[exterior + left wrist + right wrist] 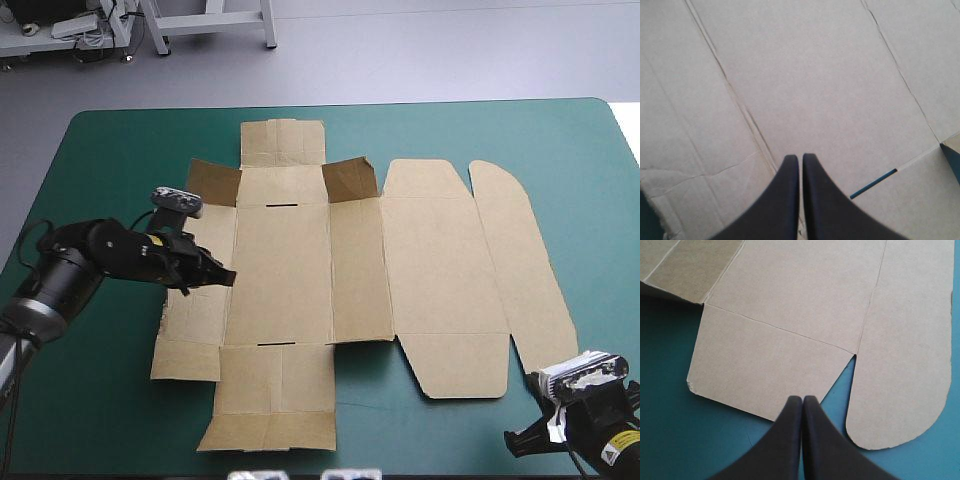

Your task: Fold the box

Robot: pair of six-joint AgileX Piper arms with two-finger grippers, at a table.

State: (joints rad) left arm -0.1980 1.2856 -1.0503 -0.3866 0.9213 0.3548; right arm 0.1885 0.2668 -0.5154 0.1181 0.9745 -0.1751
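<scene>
box: brown box lies unfolded on the teal-green cover, about mid-table, long axis left to right
box state: nearly all panels flat; no walls tucked
raised flaps: two small corner flaps on the far side, left one and right one, are tilted up and shaded darker
lid end: rounded lid flap is flat at the right end and reaches toward the table's near right corner
slots: a thin slot shows teal-green through the board; it sits ahead of the left fingers and off to one side
left gripper: left gripper comes in from the left, over the box's left side panel near the crease to the centre panel
left fingers: pressed together in a single point, nothing pinched; only flat board and creases ahead of them
left contact: the tips don't touch the board but hover well above it
right gripper: right gripper is at the near right corner of the table, over bare cover, off the box
right fingers: pressed together, holding nothing
right view: tips point at the notch between the near right flap and the rounded lid flap, close to the flap's near edge; contact not readable
arms: well apart, at opposite ends of the box
</scene>
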